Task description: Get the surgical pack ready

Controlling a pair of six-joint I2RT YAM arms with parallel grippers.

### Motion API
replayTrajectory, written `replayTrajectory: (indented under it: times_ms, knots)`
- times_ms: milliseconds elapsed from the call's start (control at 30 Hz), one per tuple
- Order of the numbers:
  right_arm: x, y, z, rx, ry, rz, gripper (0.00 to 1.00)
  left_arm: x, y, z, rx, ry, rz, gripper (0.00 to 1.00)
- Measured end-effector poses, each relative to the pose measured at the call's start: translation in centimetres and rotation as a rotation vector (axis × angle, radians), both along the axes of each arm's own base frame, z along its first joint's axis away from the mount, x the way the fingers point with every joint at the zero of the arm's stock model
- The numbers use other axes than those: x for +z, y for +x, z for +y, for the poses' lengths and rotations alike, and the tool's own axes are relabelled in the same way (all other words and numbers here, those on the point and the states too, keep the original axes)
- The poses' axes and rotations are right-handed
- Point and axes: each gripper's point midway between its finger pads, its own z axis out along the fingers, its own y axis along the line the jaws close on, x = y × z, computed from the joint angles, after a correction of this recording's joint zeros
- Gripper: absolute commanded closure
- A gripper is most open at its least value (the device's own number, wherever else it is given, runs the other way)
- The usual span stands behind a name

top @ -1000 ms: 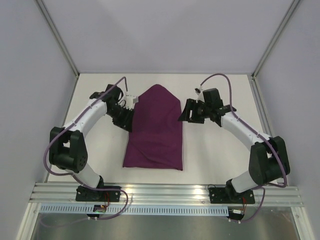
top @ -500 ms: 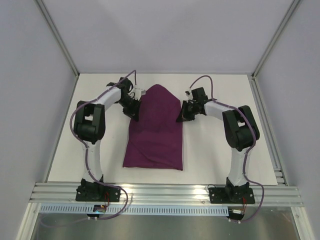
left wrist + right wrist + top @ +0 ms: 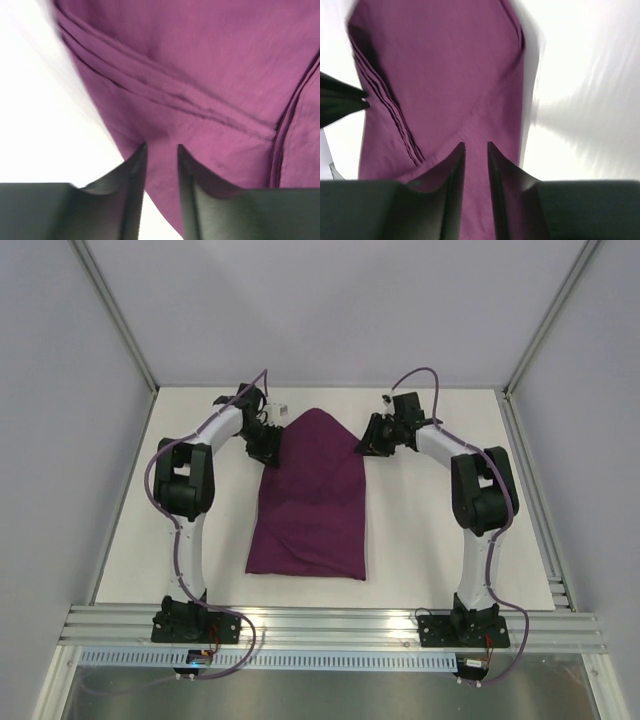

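The dark-purple cloth (image 3: 312,490) lies folded on the white table, narrowing to a rounded point at the far end. The steel tray, forceps, gauze pads and tan packets are not in view. My left gripper (image 3: 270,436) is at the cloth's far left edge. In the left wrist view (image 3: 161,147) its jaws stand a narrow gap apart over the cloth's folded edge (image 3: 200,90). My right gripper (image 3: 366,440) is at the cloth's far right edge. In the right wrist view (image 3: 476,145) its jaws stand a narrow gap apart over flat cloth (image 3: 445,75), with no fold pinched.
The white table (image 3: 430,530) is walled by grey panels on the left, right and far side. An aluminium rail (image 3: 330,625) with the arm bases runs along the near edge. The left fingers (image 3: 340,102) show at the left edge of the right wrist view.
Both arms have stretched out and both grippers have moved along the cloth's sides toward its far end. The cloth's outline has stayed the same.
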Motion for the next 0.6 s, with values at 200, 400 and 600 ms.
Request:
replayTrajectory:
  times_ms: [200, 400, 600]
  knots:
    - [1.8, 5.0, -1.0, -0.067, -0.039, -0.084, 0.38, 2.6, 3.9, 0.7, 0.085, 0.002, -0.104, 0.43]
    - [-2.1, 6.4, -1.1, -0.072, -0.016, 0.001, 0.43, 2.5, 8.2, 0.9, 0.13, -0.023, -0.156, 0.42]
    - [-2.5, 6.1, -0.2, -0.059, 0.03, 0.033, 0.59, -0.2, 8.2, 0.8, 0.142, -0.02, -0.099, 0.47]
